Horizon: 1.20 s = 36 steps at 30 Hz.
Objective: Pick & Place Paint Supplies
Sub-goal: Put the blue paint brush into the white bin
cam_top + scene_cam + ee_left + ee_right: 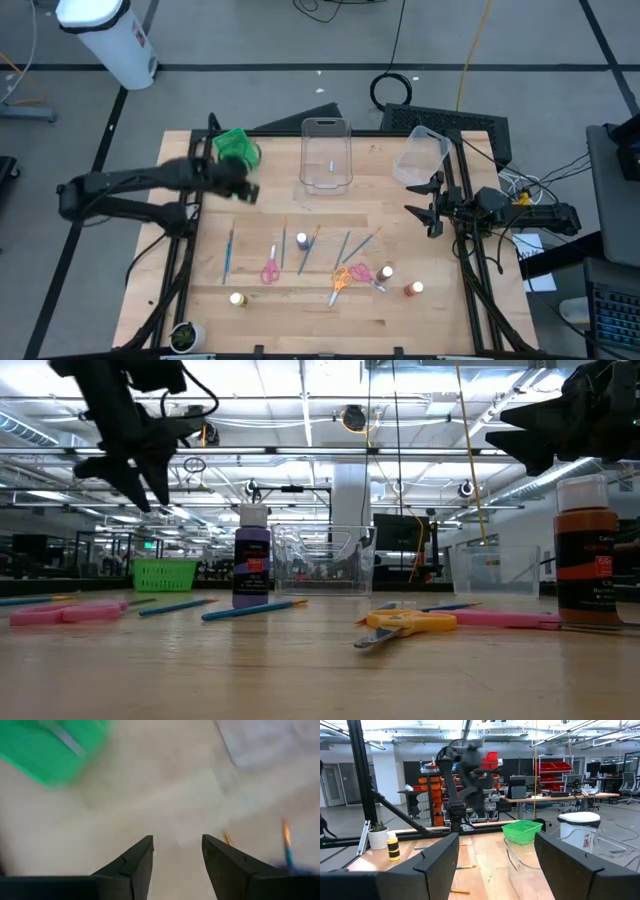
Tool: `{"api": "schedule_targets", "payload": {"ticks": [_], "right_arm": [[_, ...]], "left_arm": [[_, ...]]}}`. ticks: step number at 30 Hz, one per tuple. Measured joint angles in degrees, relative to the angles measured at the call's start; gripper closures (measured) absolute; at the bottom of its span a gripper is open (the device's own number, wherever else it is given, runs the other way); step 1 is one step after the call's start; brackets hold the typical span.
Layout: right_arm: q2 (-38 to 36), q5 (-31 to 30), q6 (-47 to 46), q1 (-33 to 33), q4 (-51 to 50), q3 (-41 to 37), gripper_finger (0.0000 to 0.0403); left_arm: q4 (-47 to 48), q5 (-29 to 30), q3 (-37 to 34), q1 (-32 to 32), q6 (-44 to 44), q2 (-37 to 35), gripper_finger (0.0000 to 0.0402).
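The paint supplies lie loose on the wooden table's near half: several thin brushes [308,248], pink scissors [270,268], orange scissors [342,280], a purple bottle [302,240], a yellow bottle [237,299] and an orange-brown bottle [586,550]. My left gripper [245,190] hangs above the table just near the green bin [237,147]. It is open, with bare wood showing between its fingers [177,845]. My right gripper [415,200] waits at the table's right edge, raised and open [497,850], with nothing in it.
Two clear plastic tubs stand at the far side: one upright at the centre [326,153], one tilted toward the right [422,155]. A small potted plant [186,336] sits at the near left corner. Bare wood lies between the tubs and the supplies.
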State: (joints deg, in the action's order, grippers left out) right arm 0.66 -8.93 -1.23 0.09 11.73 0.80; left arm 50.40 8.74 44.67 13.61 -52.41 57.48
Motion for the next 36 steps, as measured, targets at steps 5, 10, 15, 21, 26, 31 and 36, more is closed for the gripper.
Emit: {"api": "schedule_targets", "payload": {"ticks": [5,10,15,21,26,31,36], "right_arm": [[0.0,0.0,0.0,0.0,0.0,0.0,0.0151],[0.0,0.0,0.0,0.0,0.0,0.0,0.0151],[0.0,0.0,0.0,0.0,0.0,0.0,0.0151],[0.0,0.0,0.0,0.0,0.0,0.0,0.0151],[0.0,0.0,0.0,0.0,-0.3,0.0,0.0151],[0.0,0.0,0.0,0.0,-1.0,0.0,0.0151],[0.0,0.0,0.0,0.0,-0.9,0.0,0.0151]], "left_arm": [[0.0,-2.6,-5.6,-13.4,-15.0,0.5,0.024],[0.1,-4.6,-10.5,-20.4,-28.3,3.1,0.0252],[0.0,-4.8,-13.0,-24.4,-35.0,5.3,0.0266],[3.1,-3.8,-13.4,-25.5,-39.0,7.6,0.0285],[5.5,-2.8,-13.4,-25.5,-41.4,8.9,0.0298],[5.7,-2.2,-13.3,-25.5,-41.2,11.7,0.0292],[6.0,-2.4,-13.4,-25.3,-41.3,16.4,0.0272]]}}
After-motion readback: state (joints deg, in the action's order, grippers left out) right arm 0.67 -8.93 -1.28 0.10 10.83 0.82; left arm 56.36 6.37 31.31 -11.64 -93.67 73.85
